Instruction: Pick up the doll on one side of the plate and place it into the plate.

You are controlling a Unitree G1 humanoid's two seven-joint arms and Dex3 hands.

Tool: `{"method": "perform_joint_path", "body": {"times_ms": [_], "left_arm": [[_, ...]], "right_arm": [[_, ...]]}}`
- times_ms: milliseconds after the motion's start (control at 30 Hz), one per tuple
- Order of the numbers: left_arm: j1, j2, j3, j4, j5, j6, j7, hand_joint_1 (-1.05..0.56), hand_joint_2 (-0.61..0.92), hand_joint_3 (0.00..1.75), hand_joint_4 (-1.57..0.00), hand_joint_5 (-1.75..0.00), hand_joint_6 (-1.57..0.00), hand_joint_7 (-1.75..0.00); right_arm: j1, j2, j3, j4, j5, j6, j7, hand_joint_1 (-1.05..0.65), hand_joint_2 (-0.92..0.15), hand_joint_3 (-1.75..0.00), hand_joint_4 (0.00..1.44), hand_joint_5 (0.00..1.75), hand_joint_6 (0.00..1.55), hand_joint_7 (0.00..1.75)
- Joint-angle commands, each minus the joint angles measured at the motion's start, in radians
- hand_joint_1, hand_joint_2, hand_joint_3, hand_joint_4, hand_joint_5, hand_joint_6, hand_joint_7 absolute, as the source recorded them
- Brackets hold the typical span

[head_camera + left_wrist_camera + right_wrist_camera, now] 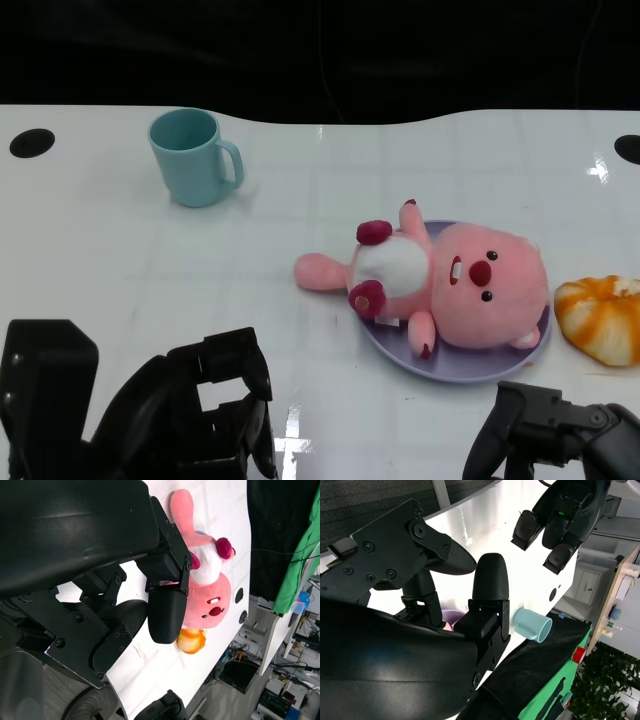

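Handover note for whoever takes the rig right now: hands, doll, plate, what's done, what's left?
Left robot hand: shut, holding nothing, low over the near table edge.
Right robot hand: shut, empty, near the plate's front.
Pink plush doll: lying on its back on the round lilac plate, its tail hanging over the rim.
Done: doll is on the plate, released.
Left: nothing obvious; maybe nudge the overhanging tail in.

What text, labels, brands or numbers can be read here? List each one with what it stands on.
None can be read.
The doll, plate, cup, orange thing and table carry no print.
The left hand and right hand show no markings.
The clutter beyond the table in the wrist views is too small and blurred to read.
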State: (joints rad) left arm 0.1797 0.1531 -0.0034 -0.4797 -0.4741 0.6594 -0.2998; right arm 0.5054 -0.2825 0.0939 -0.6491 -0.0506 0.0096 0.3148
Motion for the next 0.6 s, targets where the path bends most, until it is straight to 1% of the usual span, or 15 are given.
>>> {"method": "perform_joint_path", "body": {"times_ms": [33,233,600], "left_arm": [[0.01,0.018,0.006,0.014,-0.003,-0.031,-0.027,-0.18,0.32,1.48,-0.9,-1.75,-0.77,-1.71],[0.013,0.021,0.003,0.016,-0.007,-0.043,-0.04,-0.14,0.36,1.49,-0.9,-1.75,-0.77,-1.7],[0.02,0.029,-0.001,0.01,-0.009,-0.051,-0.046,-0.13,0.35,1.51,-0.9,-1.75,-0.77,-1.7]], "right_arm": [[0.008,-0.009,-0.003,-0.009,-0.005,-0.02,-0.003,-0.08,-0.48,-1.17,0.7,1.67,0.62,1.35],[0.012,-0.008,-0.005,-0.015,-0.003,-0.012,-0.004,-0.08,-0.49,-1.16,0.7,1.68,0.62,1.35],[0.018,-0.01,-0.009,-0.02,-0.003,-0.013,-0.003,-0.06,-0.48,-1.17,0.69,1.67,0.63,1.34]]}}
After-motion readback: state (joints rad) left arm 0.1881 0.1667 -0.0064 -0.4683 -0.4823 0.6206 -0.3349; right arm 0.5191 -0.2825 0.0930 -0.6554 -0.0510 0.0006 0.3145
